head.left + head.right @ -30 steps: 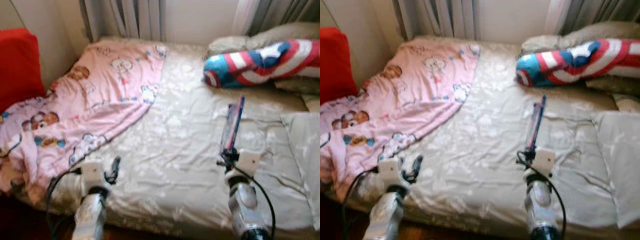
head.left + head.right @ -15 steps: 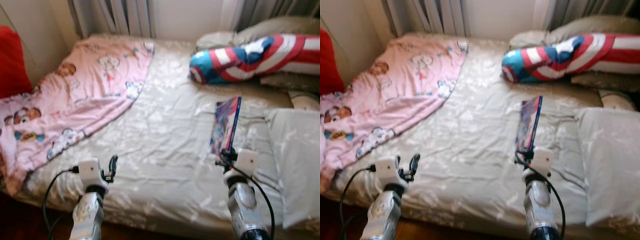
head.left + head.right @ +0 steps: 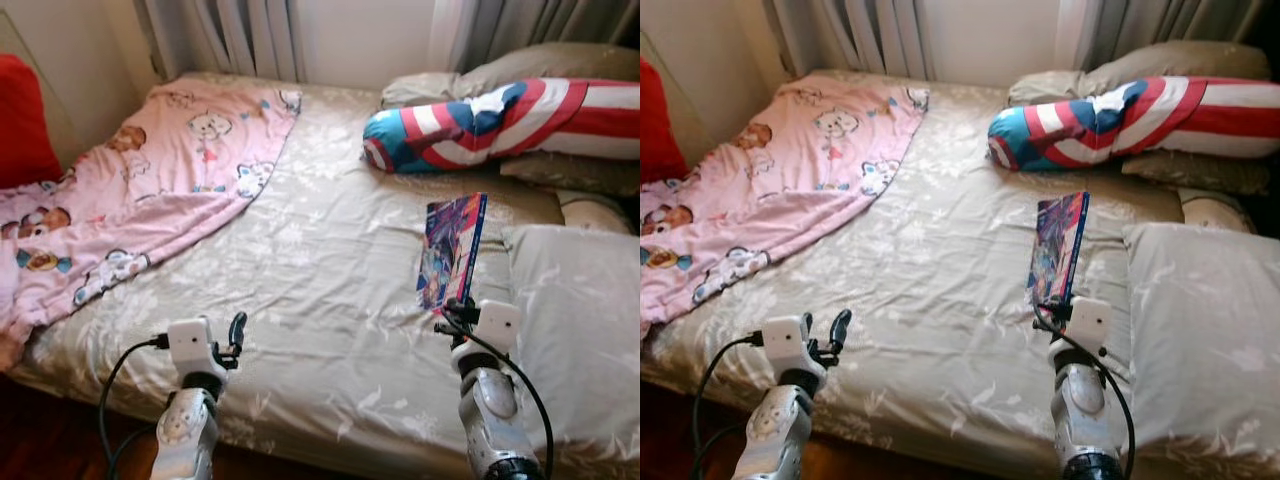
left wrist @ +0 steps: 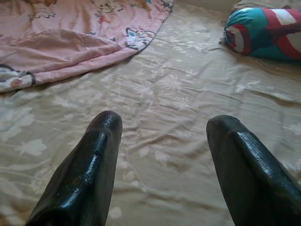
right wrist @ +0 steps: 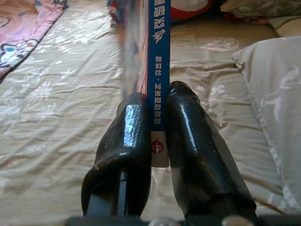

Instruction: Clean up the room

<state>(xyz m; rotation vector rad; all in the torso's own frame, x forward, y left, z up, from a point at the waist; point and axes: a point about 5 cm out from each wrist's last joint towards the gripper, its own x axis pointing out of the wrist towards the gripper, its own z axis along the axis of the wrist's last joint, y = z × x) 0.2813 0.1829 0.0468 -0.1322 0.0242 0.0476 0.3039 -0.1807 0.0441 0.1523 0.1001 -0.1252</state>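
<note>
Left eye view: right gripper (image 3: 452, 308) clamped on a book (image 3: 452, 250), held upright above the bed (image 3: 330, 270); judged pickup done, putting away left; pink blanket (image 3: 150, 190) rumpled, striped bolster (image 3: 500, 120) untidied.
Left wrist view: left gripper (image 4: 162, 155) fingers wide apart, empty, over the sheet.
Right wrist view: adds spine lettering; fingers (image 5: 124, 141) pinch the book's lower spine; pillow (image 5: 273, 89) beside.

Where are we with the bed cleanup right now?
Done: nothing visibly put away. In hand: the right gripper is shut on the book, held above the bed. Left: pink blanket lies rumpled, striped bolster askew; left gripper open, idle.
</note>
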